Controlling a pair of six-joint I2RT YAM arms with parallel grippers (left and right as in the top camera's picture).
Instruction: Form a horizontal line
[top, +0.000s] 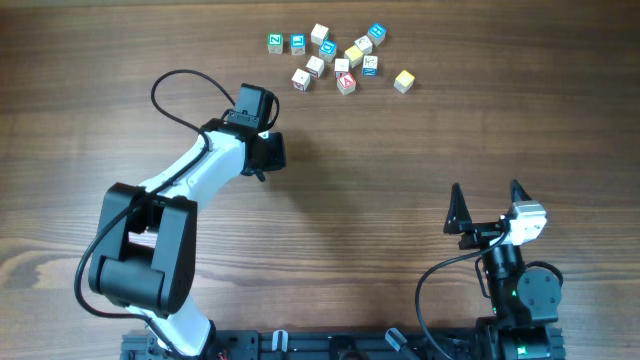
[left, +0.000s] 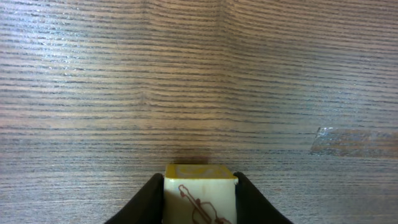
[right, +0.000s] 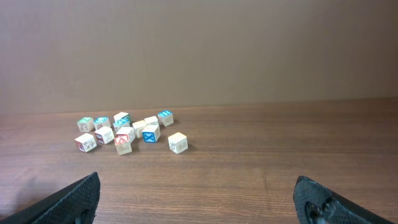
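Observation:
My left gripper is shut on a small pale cube with a yellow top and a red violin drawing, held low over bare wood left of the table's middle. In the overhead view the gripper hides this cube. My right gripper is open and empty near the front right; its jaws frame bare table. Loose letter cubes lie scattered at the far middle, also in the right wrist view. No straight row of cubes shows in any view.
In the scatter, a red "A" cube and a yellowish cube lie nearest me, and two teal cubes sit side by side at its left end. The wood table stretches between scatter and arms.

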